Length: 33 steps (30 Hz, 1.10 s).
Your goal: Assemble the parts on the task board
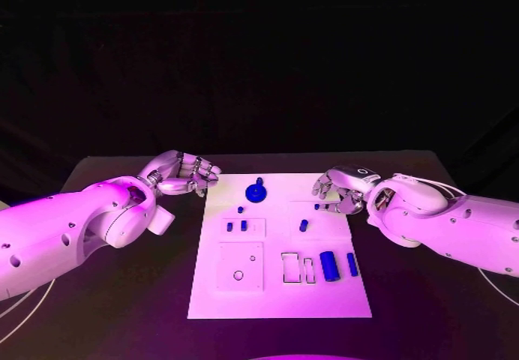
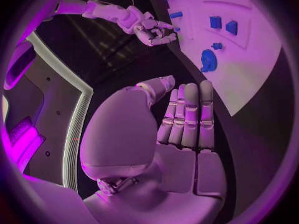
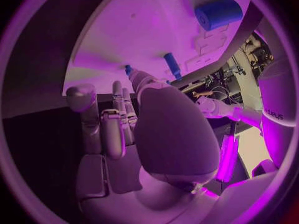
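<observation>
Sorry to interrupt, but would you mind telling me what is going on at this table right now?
A two-armed robot is set to assemble small blue parts on the white task board. The right robot hand is at the board's right edge, fingertips by a small blue part. The left robot hand is curled beside the board's left corner, holding nothing. The blue cylinder lies untouched.

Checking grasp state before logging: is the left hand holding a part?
No. In the left wrist view the left hand has its fingers straight with nothing between them, off the edge of the task board.
</observation>
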### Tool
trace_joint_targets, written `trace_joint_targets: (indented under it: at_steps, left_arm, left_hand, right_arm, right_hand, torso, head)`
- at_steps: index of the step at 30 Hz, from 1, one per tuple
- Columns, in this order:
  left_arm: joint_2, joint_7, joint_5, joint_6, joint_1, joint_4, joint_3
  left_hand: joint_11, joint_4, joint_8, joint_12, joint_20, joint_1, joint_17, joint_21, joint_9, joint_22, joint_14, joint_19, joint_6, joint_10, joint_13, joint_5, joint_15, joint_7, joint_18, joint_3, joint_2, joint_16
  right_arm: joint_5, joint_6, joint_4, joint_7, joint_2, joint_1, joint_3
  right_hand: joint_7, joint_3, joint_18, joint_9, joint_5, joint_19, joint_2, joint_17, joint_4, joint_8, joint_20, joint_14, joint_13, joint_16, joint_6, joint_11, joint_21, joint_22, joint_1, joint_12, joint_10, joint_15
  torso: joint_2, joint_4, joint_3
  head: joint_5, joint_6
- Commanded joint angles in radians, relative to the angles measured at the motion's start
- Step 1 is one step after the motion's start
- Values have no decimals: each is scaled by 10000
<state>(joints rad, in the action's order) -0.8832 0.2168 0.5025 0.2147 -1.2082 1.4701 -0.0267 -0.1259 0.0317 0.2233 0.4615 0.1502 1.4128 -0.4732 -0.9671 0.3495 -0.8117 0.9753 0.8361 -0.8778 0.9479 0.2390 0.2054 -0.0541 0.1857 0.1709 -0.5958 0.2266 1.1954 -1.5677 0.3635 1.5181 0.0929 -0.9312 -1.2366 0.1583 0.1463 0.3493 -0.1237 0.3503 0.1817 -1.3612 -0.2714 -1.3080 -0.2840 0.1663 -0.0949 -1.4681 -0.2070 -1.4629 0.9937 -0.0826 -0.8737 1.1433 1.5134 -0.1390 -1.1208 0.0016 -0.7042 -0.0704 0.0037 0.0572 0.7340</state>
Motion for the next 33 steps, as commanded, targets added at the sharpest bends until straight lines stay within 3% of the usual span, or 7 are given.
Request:
trace_joint_targets:
  at_steps: [1,8,19,27,29,33]
  left_arm:
    - [-64,681,-1205,107,11,68,10]
    - [-179,825,-1618,131,18,110,9]
    - [-226,885,-1842,118,19,160,9]
    - [-249,901,-1890,129,20,172,9]
    - [-254,906,-1894,140,20,173,9]
    - [-259,917,-1912,156,20,172,10]
  left_hand:
    - [0,-17,43,55,24,-6,16,61,-17,18,-83,-57,14,-93,-11,9,-15,41,129,29,-35,-67]
    - [-8,-24,43,57,26,5,20,73,-20,26,-96,-56,18,-113,-14,14,-22,49,130,30,-47,-76]
    - [-17,-31,43,63,29,23,25,85,-24,34,-111,-54,25,-130,-15,21,-30,60,130,27,-71,-86]
    - [-22,-37,42,70,30,33,27,91,-26,37,-117,-52,30,-136,-15,24,-33,69,130,26,-83,-90]
    - [-25,-43,58,82,33,45,28,95,-22,40,-119,-46,7,-136,-13,24,-36,74,130,28,-103,-90]
    - [-30,-56,111,108,38,56,29,102,-5,46,-120,-35,-66,-142,-10,23,-41,73,130,51,-120,-88]
  right_arm:
    - [-830,-259,42,302,23,36,-2]
    - [-988,-405,1,386,139,142,-1]
    - [-1048,-596,-132,445,347,250,0]
    - [-1071,-786,-241,471,507,327,0]
    - [-1099,-838,-262,507,538,347,0]
    - [-1203,-908,-269,601,585,371,0]
  right_hand:
    - [-10,-44,18,8,-38,-94,-67,-499,-8,6,-3,-544,14,-22,15,-38,-76,34,-39,48,11,59]
    - [-164,60,50,46,50,-206,33,-594,22,93,77,-584,198,-81,207,100,-340,225,42,82,-183,-43]
    - [-272,1028,120,180,-188,-329,435,-632,206,341,204,-614,590,-115,765,228,-712,566,323,244,-988,-145]
    - [-276,1700,141,357,-246,-342,669,-626,680,547,258,-618,725,-120,1084,281,-877,776,314,392,-1537,-200]
    - [-266,1972,154,428,-545,-352,785,-635,885,588,271,-619,765,-127,1081,282,-956,865,261,473,-1643,-214]
    - [-253,2183,163,490,-634,-356,797,-637,1061,618,274,-619,798,-130,1067,287,-1017,938,157,549,-1716,-214]
  torso:
    - [1,-2,4]
    - [-3,-4,-9]
    - [5,-4,-14]
    - [5,-3,-6]
    - [7,-1,-5]
    - [10,5,-5]
  head:
    - [8,28]
    - [9,64]
    - [-10,110]
    - [-14,140]
    - [-5,148]
    - [-10,162]
